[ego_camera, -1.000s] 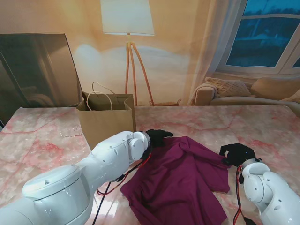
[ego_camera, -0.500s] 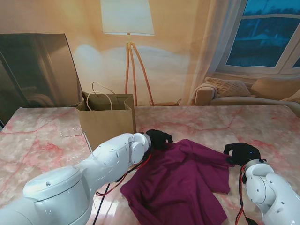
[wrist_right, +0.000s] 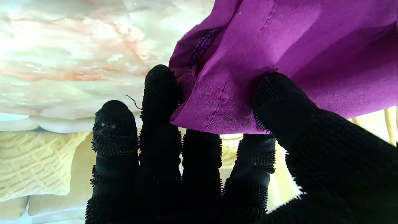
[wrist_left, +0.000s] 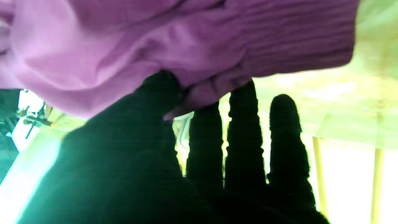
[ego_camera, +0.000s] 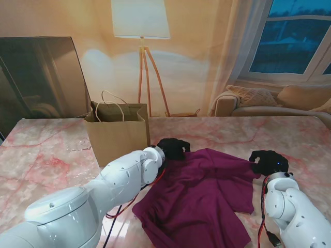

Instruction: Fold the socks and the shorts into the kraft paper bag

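Magenta shorts (ego_camera: pixel 199 199) are spread on the pink marble counter (ego_camera: pixel 46 150), centre-near, right of the kraft paper bag (ego_camera: pixel 118 132). The far edge of the garment is lifted at two corners.

Left robot hand (ego_camera: pixel 173 148): clamped on the far-left corner of the shorts, just right of the bag's near-right corner. In the left wrist view the cloth (wrist_left: pixel 174 43) is pinched between the thumb and the fingers (wrist_left: pixel 242 137), with the ribbed band draped over the fingertips.

Right robot hand (ego_camera: pixel 268 161): clamped on the far-right corner of the shorts. In the right wrist view the hemmed corner (wrist_right: pixel 248 93) is pressed between the thumb and the fingers (wrist_right: pixel 160 102), with the counter visible beyond it.

The near part of the shorts lies flat and rumpled on the counter between the two arms. The bag stands upright, open at the top, handles raised, at the far left of the counter. Socks cannot be made out.
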`<state>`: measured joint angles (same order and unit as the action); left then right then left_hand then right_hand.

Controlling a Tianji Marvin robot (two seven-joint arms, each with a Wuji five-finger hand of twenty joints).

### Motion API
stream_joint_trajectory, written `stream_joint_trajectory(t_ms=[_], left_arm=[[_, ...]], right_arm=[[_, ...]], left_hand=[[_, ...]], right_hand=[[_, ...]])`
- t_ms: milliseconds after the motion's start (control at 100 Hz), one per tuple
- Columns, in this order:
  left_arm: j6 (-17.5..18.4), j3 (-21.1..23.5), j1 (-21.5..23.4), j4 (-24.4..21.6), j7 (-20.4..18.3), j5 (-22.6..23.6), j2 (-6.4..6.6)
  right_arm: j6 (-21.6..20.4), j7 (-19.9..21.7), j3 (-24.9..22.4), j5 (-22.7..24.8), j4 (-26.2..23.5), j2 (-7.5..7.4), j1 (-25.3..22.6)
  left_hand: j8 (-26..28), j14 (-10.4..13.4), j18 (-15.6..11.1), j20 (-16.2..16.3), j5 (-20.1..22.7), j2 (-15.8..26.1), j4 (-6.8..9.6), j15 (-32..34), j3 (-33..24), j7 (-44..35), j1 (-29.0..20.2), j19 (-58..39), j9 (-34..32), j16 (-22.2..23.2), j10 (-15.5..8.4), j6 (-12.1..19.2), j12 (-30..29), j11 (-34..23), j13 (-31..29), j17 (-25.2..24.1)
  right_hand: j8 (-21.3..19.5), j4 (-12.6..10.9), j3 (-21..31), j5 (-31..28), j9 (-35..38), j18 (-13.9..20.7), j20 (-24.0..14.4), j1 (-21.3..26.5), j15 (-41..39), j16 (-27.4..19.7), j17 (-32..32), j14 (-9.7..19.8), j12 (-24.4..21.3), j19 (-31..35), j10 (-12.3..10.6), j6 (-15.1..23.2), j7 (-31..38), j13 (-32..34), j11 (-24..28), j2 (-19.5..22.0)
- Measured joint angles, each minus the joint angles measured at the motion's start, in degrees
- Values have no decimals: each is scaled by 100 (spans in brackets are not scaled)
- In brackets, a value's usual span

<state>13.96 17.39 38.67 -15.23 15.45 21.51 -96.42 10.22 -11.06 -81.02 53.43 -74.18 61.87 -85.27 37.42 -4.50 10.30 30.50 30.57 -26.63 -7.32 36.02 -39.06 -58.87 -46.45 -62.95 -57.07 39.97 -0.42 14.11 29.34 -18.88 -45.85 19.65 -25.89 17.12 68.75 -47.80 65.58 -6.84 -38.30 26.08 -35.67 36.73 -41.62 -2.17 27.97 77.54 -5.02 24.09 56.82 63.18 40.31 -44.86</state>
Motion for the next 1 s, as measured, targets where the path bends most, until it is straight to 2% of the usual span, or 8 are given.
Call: stream_joint_trajectory(t_ms=[80, 230, 320, 440, 530, 710, 850, 1000], left_arm=[[-208, 48, 19, -321, 151, -3, 126], [-229, 60, 37, -427, 1223, 356, 193], [-271, 203, 37, -496, 1265, 367, 222], [-589, 290, 46, -890, 1287, 347, 371], [-700, 351, 43, -979, 1570, 394, 392], [-898, 502, 46, -1246, 1796, 472, 457], [-988, 616, 108, -1683, 1850, 505, 600], [-1280, 748, 282, -2290, 2099, 884, 819]], right_arm=[[27, -23, 17, 51, 20, 5, 74], [47, -213, -1, 117, 77, 21, 219], [96, -324, -54, 235, 93, 37, 301], [156, -524, -126, 271, 94, 50, 406], [226, -750, -141, 251, 105, 70, 499], [257, -722, -283, 269, -4, 103, 592], [307, -733, -467, 267, -256, 123, 523], [238, -757, -740, 468, -722, 125, 206]], left_hand=[[-3, 0, 20, 0, 76, -5, 0, 86, 0, 0, -35, -149, -727, -15, -4, 64, 523, -19, -228, 183], [-140, 20, 41, 0, 274, -164, -32, 135, -114, 6, -35, -243, -1016, -57, -23, 264, 943, -103, -252, 285], [-193, 26, 41, 0, 347, -261, -33, 160, -165, 12, -35, -291, -1068, -63, -23, 276, 1007, -94, -339, 340], [-269, 35, 41, 0, 362, -264, -33, 160, -166, 18, -27, -334, -1072, -78, -23, 286, 1017, -84, -493, 379], [-325, 39, 41, 0, 367, -323, -33, 161, -286, 20, 62, -423, -1238, -88, -23, 297, 1048, 0, -493, 446], [-395, 41, 41, 0, 425, -344, -34, 232, -287, 21, 86, -453, -1240, -93, -23, 301, 1079, 51, -552, 506], [-397, 51, 41, 0, 427, -416, -34, 235, -393, 21, 87, -495, -1304, -141, -89, 347, 1240, 68, -696, 545], [-398, 61, 41, 0, 436, -474, -34, 235, -445, 21, 88, -498, -1304, -147, -99, 373, 1327, 81, -628, 576]], right_hand=[[84, 0, -1, -15, 60, -1, 0, 0, -66, 0, -67, 0, -53, 71, -2, 0, 0, 129, -3, -53], [166, 1, -2, -71, 184, -3, 0, 0, -70, 0, -133, 0, -59, 128, -2, 0, -4, 227, -7, -62], [167, 1, -2, -71, 242, -3, 0, 0, -84, 0, -153, 1, -59, 132, -2, 0, -4, 284, -2, -62], [167, 1, -2, -71, 262, -4, 9, 0, -147, 0, -156, 2, -57, 138, -2, 0, -4, 284, -2, -62], [167, 1, -2, -71, 262, -5, 15, 0, -208, 4, -156, 2, -36, 180, -2, 0, -4, 284, 37, -62], [163, 1, -2, -71, 262, -7, 46, 0, -354, 71, -156, 2, 32, 203, -2, 0, -4, 284, 137, -62], [80, 1, -2, -71, 238, -9, 47, 0, -591, 219, -156, 3, 148, 210, -2, -31, -6, 282, 317, -62], [16, 1, -2, -71, 238, -16, 47, 0, -722, 274, -156, 3, 221, 221, 32, -63, -9, 281, 398, -60]])
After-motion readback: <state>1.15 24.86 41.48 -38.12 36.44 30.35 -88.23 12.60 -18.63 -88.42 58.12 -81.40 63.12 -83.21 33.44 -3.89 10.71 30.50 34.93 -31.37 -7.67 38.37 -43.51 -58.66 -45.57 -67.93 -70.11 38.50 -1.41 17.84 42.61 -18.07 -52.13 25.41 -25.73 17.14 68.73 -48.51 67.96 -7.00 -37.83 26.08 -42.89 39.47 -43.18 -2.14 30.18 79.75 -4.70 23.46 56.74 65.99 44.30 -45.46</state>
